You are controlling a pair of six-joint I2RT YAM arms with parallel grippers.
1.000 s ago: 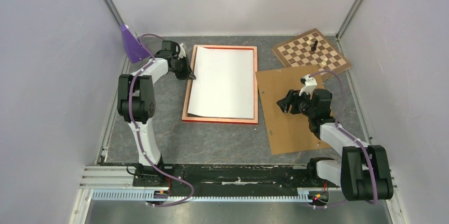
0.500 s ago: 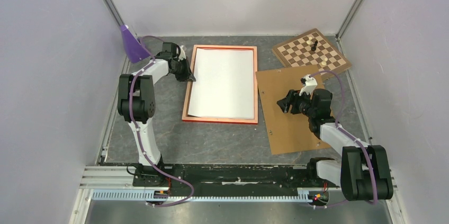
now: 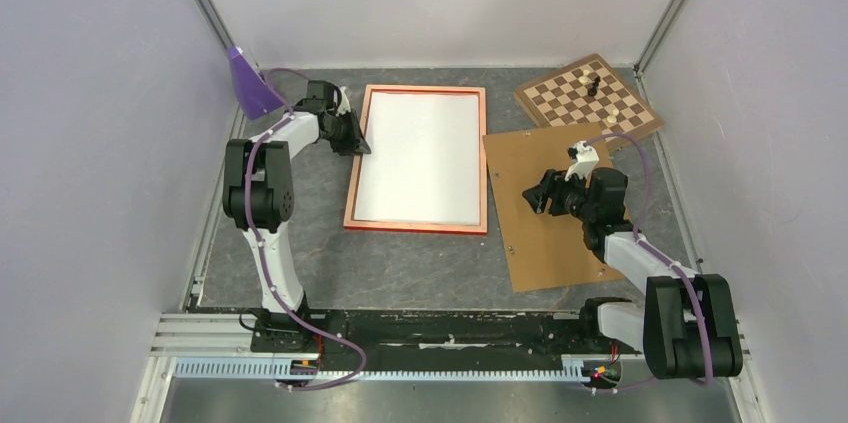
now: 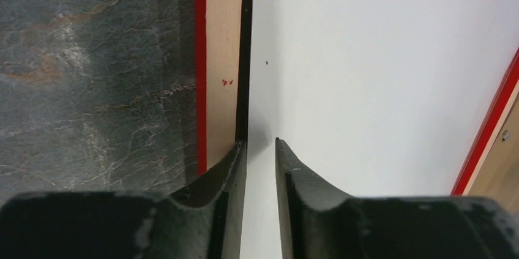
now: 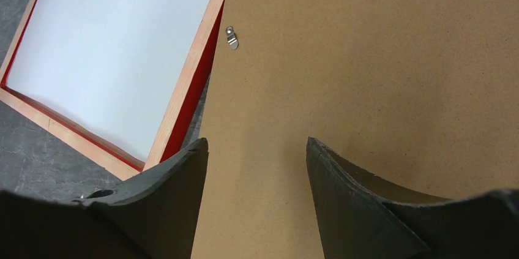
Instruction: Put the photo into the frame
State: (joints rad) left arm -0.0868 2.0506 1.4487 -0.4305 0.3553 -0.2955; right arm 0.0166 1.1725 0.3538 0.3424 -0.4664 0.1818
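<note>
I see large rectangular photo (image 3: 420, 155), white back up, lying inside thin orange-red frame (image 3: 417, 228), long axis 12–6. Left pincer (image 4: 260, 146) at its 9 o'clock edge, jaws slightly parted, gripping nothing. Right pincer (image 5: 257, 149) open, empty, over brown backing board (image 3: 545, 243) at frame's 3 o'clock; right arm nearer it.

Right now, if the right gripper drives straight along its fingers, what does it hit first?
Probably the flat brown fibreboard backing panel, directly ahead of the open right gripper; how far off is unclear.
</note>
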